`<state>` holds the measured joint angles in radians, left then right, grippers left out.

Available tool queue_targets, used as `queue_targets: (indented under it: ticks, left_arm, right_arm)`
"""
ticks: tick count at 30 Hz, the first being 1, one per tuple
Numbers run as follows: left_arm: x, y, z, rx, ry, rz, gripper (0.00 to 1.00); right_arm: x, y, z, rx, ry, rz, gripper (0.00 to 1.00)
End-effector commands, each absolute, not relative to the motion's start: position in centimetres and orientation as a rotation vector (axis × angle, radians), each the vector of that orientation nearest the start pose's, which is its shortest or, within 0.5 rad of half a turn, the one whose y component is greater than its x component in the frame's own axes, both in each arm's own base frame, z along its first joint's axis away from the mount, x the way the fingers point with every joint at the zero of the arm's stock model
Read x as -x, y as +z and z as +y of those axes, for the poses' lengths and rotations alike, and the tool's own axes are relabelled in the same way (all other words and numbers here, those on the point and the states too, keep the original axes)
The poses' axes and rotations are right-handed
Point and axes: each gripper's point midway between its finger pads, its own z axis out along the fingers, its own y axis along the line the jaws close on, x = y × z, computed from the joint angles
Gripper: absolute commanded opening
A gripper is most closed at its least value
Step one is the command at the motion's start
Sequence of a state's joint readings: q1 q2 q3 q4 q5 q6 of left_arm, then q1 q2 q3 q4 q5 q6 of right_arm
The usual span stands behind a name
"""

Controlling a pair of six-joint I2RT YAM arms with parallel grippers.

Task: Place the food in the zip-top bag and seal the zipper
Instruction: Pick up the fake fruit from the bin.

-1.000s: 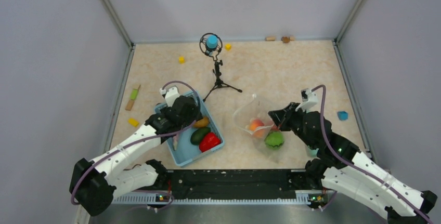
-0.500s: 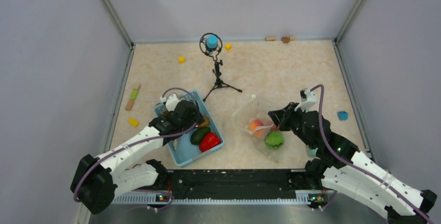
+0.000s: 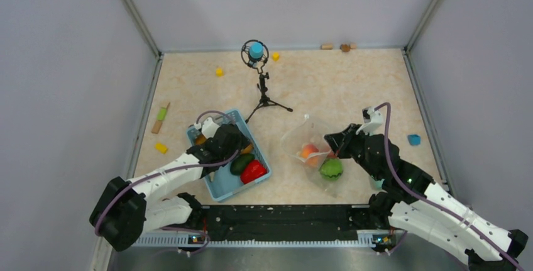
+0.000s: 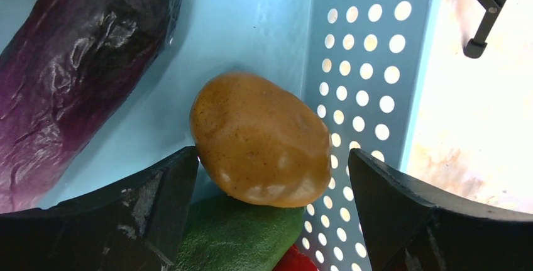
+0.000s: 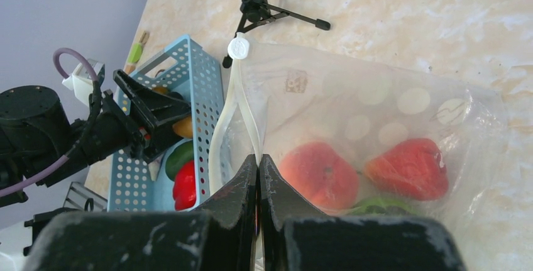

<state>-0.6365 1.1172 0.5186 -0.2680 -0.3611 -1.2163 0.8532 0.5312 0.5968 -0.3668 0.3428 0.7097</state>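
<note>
My left gripper point(image 4: 273, 170) is open down inside the blue basket point(image 4: 364, 63), its fingers either side of a brown potato-like piece point(image 4: 261, 139). A purple eggplant point(image 4: 75, 76) lies to its left, with a dark green piece point(image 4: 239, 236) and a red pepper point(image 3: 252, 171) below. The dotted zip-top bag point(image 5: 377, 101) lies to the right. It holds an orange fruit point(image 5: 317, 176), a red piece point(image 5: 408, 167) and a bright green round fruit point(image 3: 331, 168). My right gripper point(image 5: 258, 158) is shut on the zipper point(image 5: 242, 101) at the bag's open mouth.
A microphone tripod point(image 3: 263, 88) stands behind the basket and the bag. Yellow cubes point(image 3: 219, 71) and a green-and-orange stick point(image 3: 161, 118) lie at the left. A small blue block point(image 3: 413, 139) sits at the right, and brown bits point(image 3: 345, 48) lie by the back wall.
My left gripper has drawn back toward the near side and sunk lower into the basket, over the brown piece. The right arm and the bag have not moved.
</note>
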Motion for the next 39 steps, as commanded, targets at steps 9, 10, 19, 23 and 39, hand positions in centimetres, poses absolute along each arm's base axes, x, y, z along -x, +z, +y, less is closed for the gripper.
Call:
queue_targets:
  ticks: [9, 10, 19, 23, 39]
  left_arm:
    - [-27.2, 6.1, -15.2, 0.943, -0.494, 2.123, 0.89]
    - [-27.3, 6.0, -15.3, 0.939, -0.495, 2.126, 0.88]
    - [-27.8, 5.0, -15.6, 0.937, -0.468, 2.158, 0.77]
    - [-27.9, 5.3, -15.3, 0.937, -0.457, 2.146, 0.67]
    - [-27.6, 12.4, -13.0, 0.904, -0.535, 1.94, 0.42]
  right_arm:
    - [-20.1, 24.0, 16.3, -0.123, 0.729, 1.851, 0.0]
    - [-20.1, 24.0, 16.3, -0.127, 0.727, 1.849, 0.0]
    - [-20.5, 23.6, 15.9, -0.137, 0.69, 1.853, 0.0]
    - [-20.5, 23.5, 16.0, -0.134, 0.69, 1.856, 0.0]
    - [-20.4, 23.5, 16.2, -0.131, 0.7, 1.861, 0.0]
